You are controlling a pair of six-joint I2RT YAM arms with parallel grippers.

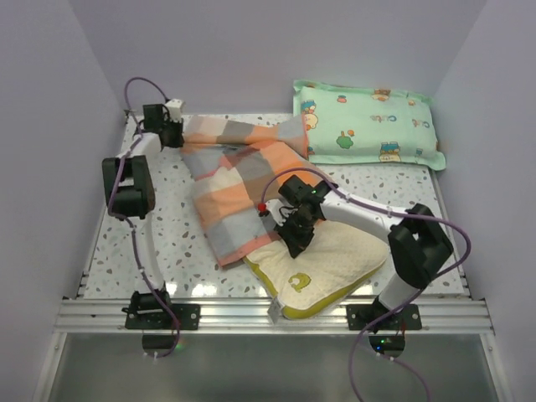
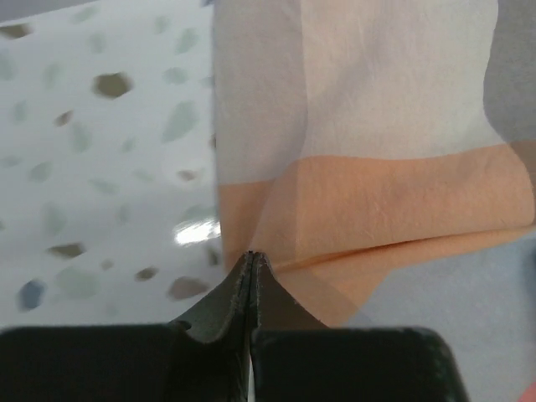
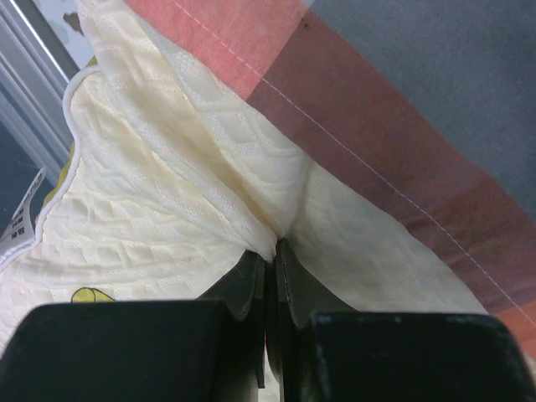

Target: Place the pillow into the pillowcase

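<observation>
**On the counter (image 1: 159, 243): pillow (image 1: 339, 260) at the near edge, both tools clenched on cloth**

At the far-left corner, the left tool (image 1: 173, 130) is pinched tight on the edge of the pillowcase (image 1: 243, 193), its fingers meeting right where an orange square folds over. From there the plaid cloth runs in a rumpled band across the back, touching the green pillow (image 1: 368, 121) at the far right, then drops toward the near middle.

The cream pillow lies flat at the near edge. Its front corner reaches the metal rail (image 1: 435, 316), and its far-left end is tucked beneath the pillowcase hem — the stitched hem crosses its quilted top. The right tool (image 1: 295, 243) is clamped on a raised pinch of the pillow's quilted cover, just beside that hem.

Bare speckled counter shows left of the pillowcase down to the rail, and in a strip between the green pillow and the right arm. Plain walls (image 1: 50, 126) close in both sides.
</observation>
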